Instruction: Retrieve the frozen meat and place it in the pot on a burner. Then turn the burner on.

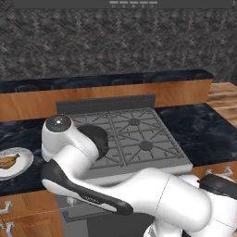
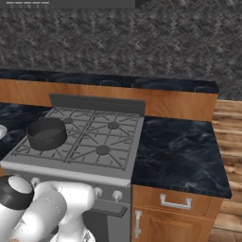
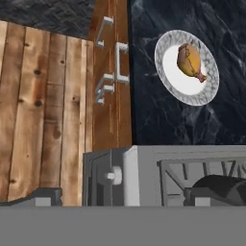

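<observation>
My fingers stand spread wide with nothing between them, and I am looking down along my hand from well above the counter. The frozen meat, a glossy orange-brown chunk with a tapered end, lies on a white plate on the dark marble counter beside the stove, well apart from me. The pot sits on the near left grate of the stove in the right base view, and its dark rim shows at the bottom of my own view, so the plate and the pot are on the same side of the cooktop. I judge that I am at the very start: the meat is untouched and the reach toward the plate is not yet made. What worries me is the shape of the meat. It is rounded and glossy, so if I close across the thick end off-centre it may squirt out or spin on the plate; and if I come down too steeply my tips could strike the plate's rim and shove the whole plate along the counter. Carrying it over, I could clip the pot's wall and nudge it off its burner. The front knobs sit low, below the stove's edge, an awkward reach afterwards.
</observation>
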